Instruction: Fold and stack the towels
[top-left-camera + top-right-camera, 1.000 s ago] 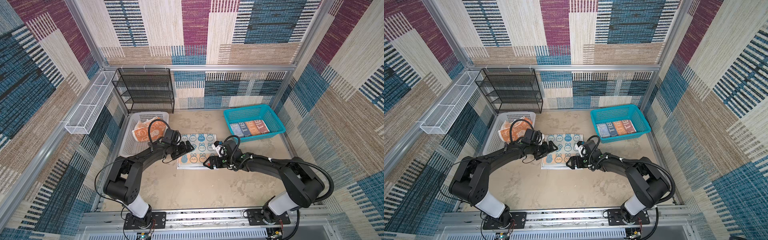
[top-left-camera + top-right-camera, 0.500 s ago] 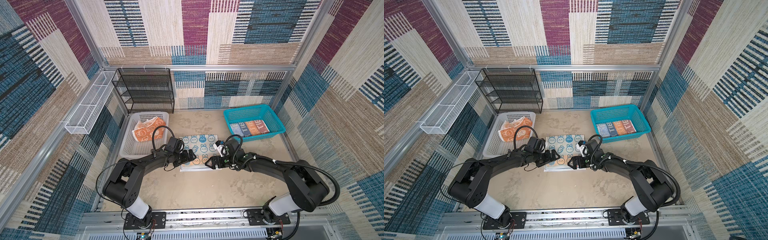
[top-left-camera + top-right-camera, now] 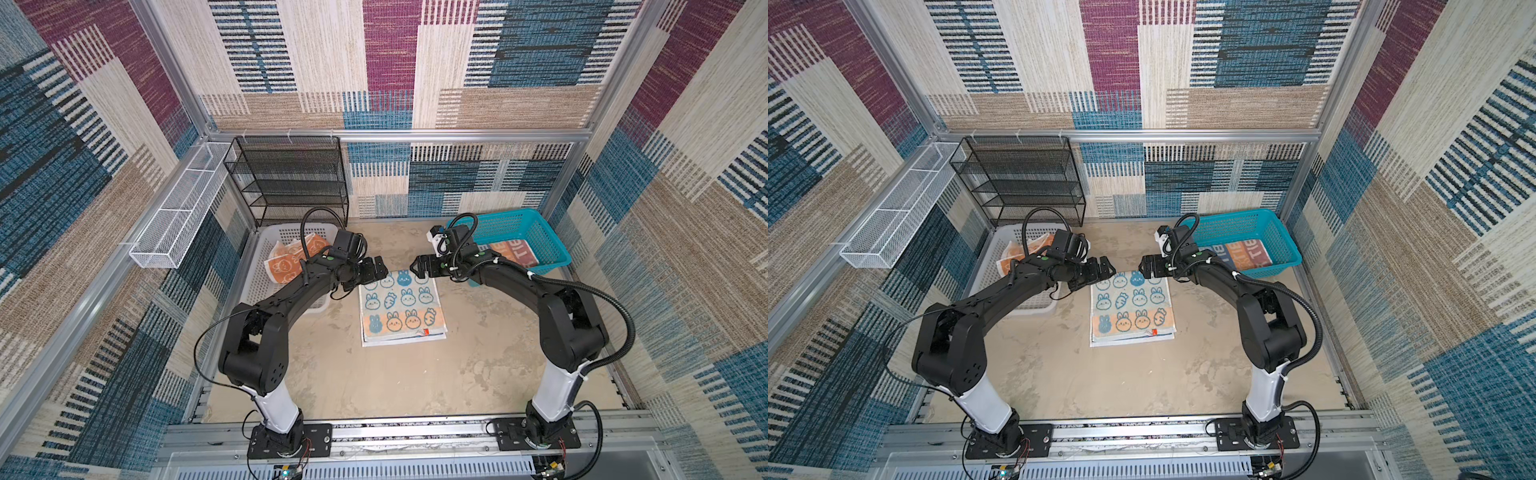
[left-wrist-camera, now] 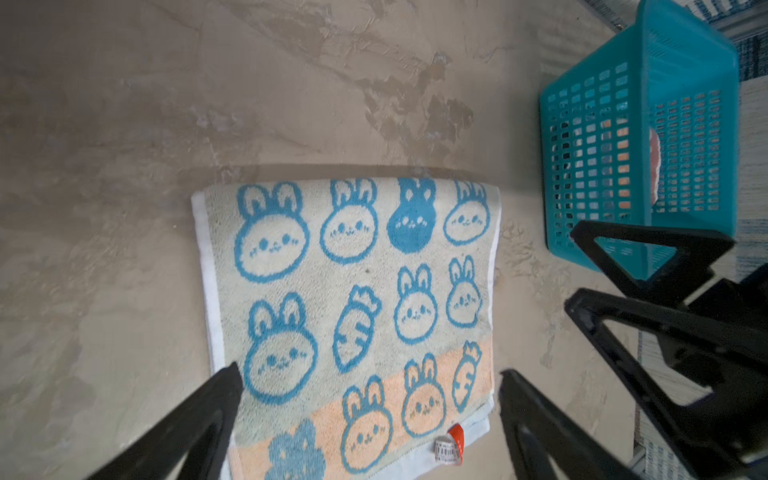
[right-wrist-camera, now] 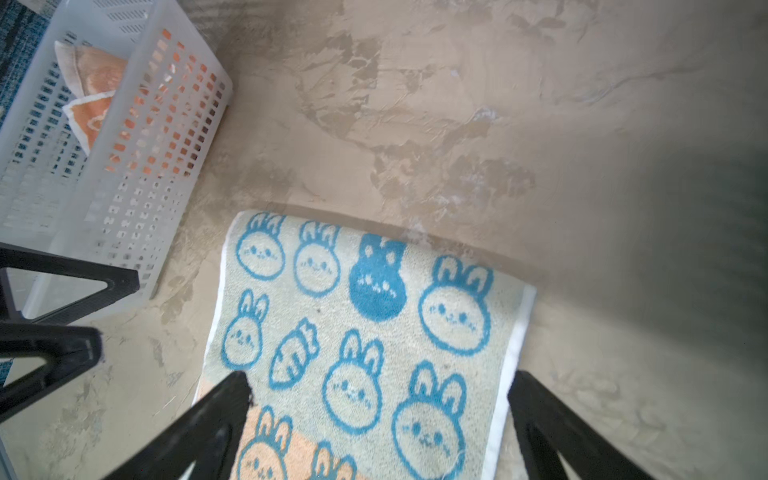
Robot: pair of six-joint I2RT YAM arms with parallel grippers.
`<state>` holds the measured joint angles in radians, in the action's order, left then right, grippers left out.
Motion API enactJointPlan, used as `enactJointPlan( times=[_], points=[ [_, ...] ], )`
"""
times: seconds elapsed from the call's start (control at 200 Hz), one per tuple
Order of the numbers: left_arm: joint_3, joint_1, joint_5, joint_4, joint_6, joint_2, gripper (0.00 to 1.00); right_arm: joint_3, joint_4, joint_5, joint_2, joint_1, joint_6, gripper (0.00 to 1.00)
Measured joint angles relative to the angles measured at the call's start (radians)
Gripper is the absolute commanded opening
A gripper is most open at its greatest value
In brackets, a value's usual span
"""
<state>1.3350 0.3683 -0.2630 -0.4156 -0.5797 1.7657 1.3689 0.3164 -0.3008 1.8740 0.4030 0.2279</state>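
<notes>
The rabbit-and-carrot towel [image 3: 402, 307] [image 3: 1131, 305] lies folded flat in the middle of the table, a red tag at one near corner. My left gripper [image 3: 379, 268] [image 3: 1108, 268] and right gripper [image 3: 416, 269] [image 3: 1144, 268] hover open above its far edge, facing each other, holding nothing. Each wrist view looks down on this towel [image 4: 353, 316] [image 5: 365, 340] between spread fingers of the left gripper [image 4: 370, 374] and right gripper [image 5: 380, 376]. The orange towel [image 3: 289, 262] [image 5: 97, 95] lies crumpled in the white basket. The block-letter towel [image 3: 515, 253] [image 3: 1246, 251] lies flat in the teal basket.
The white basket [image 3: 266, 291] stands left of the towel and the teal basket [image 3: 544, 232] [image 4: 602, 145] at the back right. A black wire shelf [image 3: 291, 183] stands against the back wall, and a white wire tray [image 3: 178, 216] hangs on the left wall.
Both grippers have moved from the middle and near part of the rabbit towel up to its far edge, staying open. The towel has slid slightly nearer and to the right.
</notes>
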Motion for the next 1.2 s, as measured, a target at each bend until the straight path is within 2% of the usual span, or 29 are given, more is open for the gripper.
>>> enactJointPlan(
  times=[0.185, 0.341, 0.616, 0.811, 1.077, 1.197],
  points=[
    [0.129, -0.013, -0.037, 0.024, -0.017, 0.173, 0.99, 0.043, -0.058, -0.116, 0.112, -0.036, 0.031, 0.99],
    [0.182, -0.024, -0.055, 0.031, -0.019, 0.289, 0.99, 0.059, -0.086, -0.177, 0.192, -0.036, 0.040, 0.99],
    [0.199, -0.051, -0.030, 0.028, 0.012, 0.340, 0.99, 0.071, -0.082, -0.190, 0.230, -0.048, 0.020, 0.99],
    [0.208, -0.050, -0.008, -0.008, 0.052, 0.284, 0.99, 0.123, -0.020, -0.100, 0.180, -0.045, -0.035, 1.00],
    [0.182, -0.047, 0.005, -0.005, 0.095, 0.206, 0.99, 0.202, 0.072, 0.093, 0.280, -0.050, -0.127, 0.88],
    [0.154, -0.047, 0.027, -0.009, 0.109, 0.189, 0.99, 0.209, 0.082, 0.127, 0.293, -0.051, -0.158, 0.76]
  ],
)
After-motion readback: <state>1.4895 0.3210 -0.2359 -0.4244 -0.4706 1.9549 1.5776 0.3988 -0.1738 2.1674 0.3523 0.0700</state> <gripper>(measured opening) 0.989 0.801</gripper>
